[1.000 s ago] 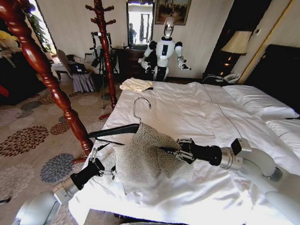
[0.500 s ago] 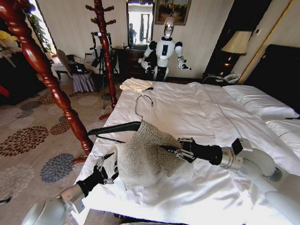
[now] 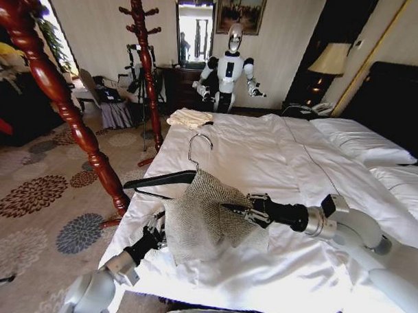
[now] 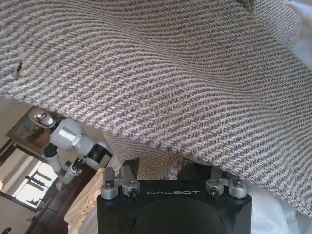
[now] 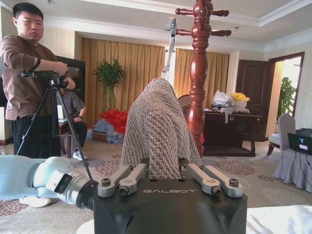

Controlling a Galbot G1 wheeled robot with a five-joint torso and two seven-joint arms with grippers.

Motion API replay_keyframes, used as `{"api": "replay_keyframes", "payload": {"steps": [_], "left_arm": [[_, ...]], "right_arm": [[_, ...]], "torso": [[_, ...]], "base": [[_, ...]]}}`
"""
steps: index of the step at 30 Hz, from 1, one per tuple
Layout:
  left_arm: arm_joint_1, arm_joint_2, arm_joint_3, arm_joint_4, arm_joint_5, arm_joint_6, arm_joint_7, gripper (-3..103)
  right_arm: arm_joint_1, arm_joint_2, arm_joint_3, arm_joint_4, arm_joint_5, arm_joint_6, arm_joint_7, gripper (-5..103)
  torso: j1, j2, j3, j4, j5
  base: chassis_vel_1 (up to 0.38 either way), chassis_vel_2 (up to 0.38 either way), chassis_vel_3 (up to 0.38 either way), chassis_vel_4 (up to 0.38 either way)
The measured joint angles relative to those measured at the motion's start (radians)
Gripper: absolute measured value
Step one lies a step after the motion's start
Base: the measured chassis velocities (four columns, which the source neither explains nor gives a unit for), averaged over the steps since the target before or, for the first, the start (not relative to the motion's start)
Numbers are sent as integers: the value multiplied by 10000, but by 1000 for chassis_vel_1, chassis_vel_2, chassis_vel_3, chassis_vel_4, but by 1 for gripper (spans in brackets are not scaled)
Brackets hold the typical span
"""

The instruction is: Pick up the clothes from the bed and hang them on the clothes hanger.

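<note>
The cardigan [image 3: 200,214] hangs draped over the black hanger [image 3: 160,180], held up above the bed [image 3: 277,166] near its foot edge. The hanger's wire hook [image 3: 197,148] stands up just above the knit, and its bare black arm sticks out beyond the fabric toward the left gripper's side.

The right gripper [image 3: 229,209] reaches in from the right and is clamped on the cardigan at about shoulder height; in the right wrist view its fingers [image 5: 127,178] close in on the knit [image 5: 156,131], which rises straight up in front of them in a rounded hump with the hook at the top.

The left gripper [image 3: 155,236] sits lower, against the cardigan's bottom edge on the side away from the right gripper. In the left wrist view the knit [image 4: 170,73] spreads just above the left gripper [image 4: 174,171], and the fingers are still parted.

Beyond both grippers, on the far corner of the white duvet, lies a folded cream cloth [image 3: 190,118]. White pillows [image 3: 360,142] lie past the right arm against the dark headboard [image 3: 396,101]. A reddish wooden coat stand [image 3: 66,110] rises beside the left arm, over patterned carpet [image 3: 36,192]. Another robot [image 3: 230,71] stands beyond the bed.
</note>
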Motion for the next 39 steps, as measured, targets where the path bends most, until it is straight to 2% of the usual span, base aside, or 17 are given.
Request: {"api": "replay_keyframes", "payload": {"steps": [5, 10, 12, 14, 16, 18, 19, 20, 21, 23, 24, 25, 28, 29, 33, 37, 39], "left_arm": [[-305, -220, -109, 134, 608, -326, 81, 48], [-327, -86, -545, 134, -497, -170, 126, 32], [-361, 117, -869, 249, -1759, -38, 209, 16], [-374, 188, -1023, 296, -2142, -2, 222, 16], [-431, 411, -1484, 460, -3386, 143, 264, 6], [-448, 462, -1578, 503, -3747, 199, 267, 3], [-494, 556, -1790, 629, -4792, 337, 270, 1], [-534, 589, -1900, 732, -5585, 419, 271, 0], [-534, 589, -1900, 732, -5585, 419, 271, 0], [-674, 658, -2093, 1047, -7618, 691, 237, 0], [-674, 658, -2093, 1047, -7618, 691, 237, 0], [-805, 763, -2179, 1230, -9012, 944, 181, 0], [-1090, 1112, -2321, 1510, -11102, 1431, 173, 0], [-1090, 1112, -2321, 1510, -11102, 1431, 173, 0], [-1397, 1607, -2563, 1675, -12721, 2005, 284, 0], [-1723, 2443, -3066, 1694, -14890, 2950, 503, 0], [-1775, 2629, -3152, 1663, -15227, 3122, 518, 0]], "right_arm": [[-58, -9, 4, 33, 6, -6, 55, 20], [-104, 0, 38, 17, 6, 3, 88, 20], [-40, 37, 31, -21, 34, 24, 157, 20], [-9, 53, 22, -27, 82, 45, 198, 20], [51, 122, -10, -13, 438, 96, 418, 20], [51, 140, -19, 0, 561, 106, 494, 20], [31, 181, -35, 43, 857, 139, 705, 20], [6, 210, -41, 71, 1018, 161, 831, 20], [6, 210, -41, 71, 1018, 161, 831, 20], [-86, 277, -41, 134, 1323, 228, 1085, 20], [-86, 277, -41, 134, 1323, 228, 1085, 20], [-147, 309, -40, 192, 1475, 277, 1199, 20], [-214, 338, -21, 259, 1562, 345, 1245, 20], [-214, 338, -21, 259, 1562, 345, 1245, 20], [-267, 340, -2, 288, 1455, 445, 1110, 20], [-382, 306, 1, 287, 771, 727, 729, 20], [-407, 296, 1, 279, 605, 787, 638, 20]], "torso": [[0, 0, 0, -1, -1], [0, 0, 0, 0, -1], [0, 0, 0, -1, -3], [0, 0, 0, -1, -2], [0, 0, 0, 0, -3], [0, 0, 0, 0, -2], [0, 0, 0, 0, -3], [0, 0, 0, 0, -3], [0, 0, 0, 0, -3], [0, 0, 0, 0, -3], [0, 0, 0, 0, -3], [0, 0, 0, 0, -3], [0, 0, 0, -1, -5], [0, 0, 0, -1, -5], [0, 0, 0, -2, -4], [0, 0, 0, 0, -3], [0, 0, 0, 0, -4]], "base": [[0, 0, 0, 0], [0, 0, 0, 0], [0, 0, 0, 0], [0, 0, 0, 0], [0, 0, 0, 0], [0, 0, 0, 0], [0, 0, 0, 0], [0, 0, 0, 0], [0, 0, 0, 0], [0, 0, 0, 0], [0, 0, 0, 0], [0, 0, 0, 0], [0, 0, 0, 0], [0, 0, 0, 0], [0, 0, 0, 0], [0, 0, 0, 0], [0, 0, 0, 0]]}}
